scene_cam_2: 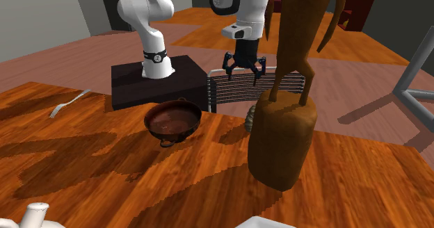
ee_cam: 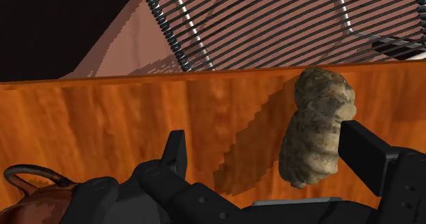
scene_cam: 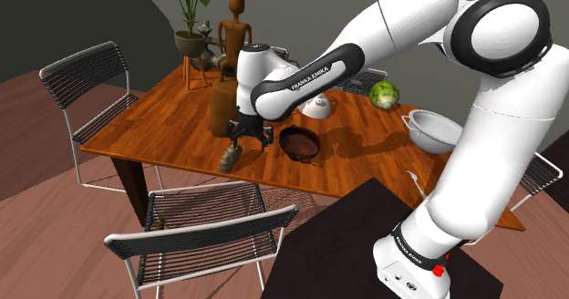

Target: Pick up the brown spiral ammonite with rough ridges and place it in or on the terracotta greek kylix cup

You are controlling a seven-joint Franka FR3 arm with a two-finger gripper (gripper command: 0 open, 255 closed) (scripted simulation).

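The brown ridged ammonite (scene_cam: 228,158) stands on edge on the wooden table (scene_cam: 164,115), near its front edge. My black gripper (scene_cam: 248,140) hovers open just above it. In the wrist view the ammonite (ee_cam: 317,127) lies between the spread fingers, close to one finger (ee_cam: 368,154) and well apart from the other. The dark reddish kylix cup (scene_cam: 299,143) sits on the table to the shoulder view's right of the ammonite, and its handle (ee_cam: 27,182) shows beside the hand. From the second exterior view the ammonite (scene_cam_2: 249,119) peeks from behind a wooden figure, under the gripper (scene_cam_2: 243,67), with the kylix (scene_cam_2: 173,119) to its left.
A tall wooden figure (scene_cam: 232,60) on a thick base (scene_cam_2: 282,143) stands right behind the ammonite. A potted plant (scene_cam: 191,19), white cup (scene_cam: 317,106), green ball (scene_cam: 384,94) and pale bowl (scene_cam: 430,130) lie further back. A fork (scene_cam_2: 66,105) rests near the stand. Wire chairs (scene_cam: 210,229) ring the table.
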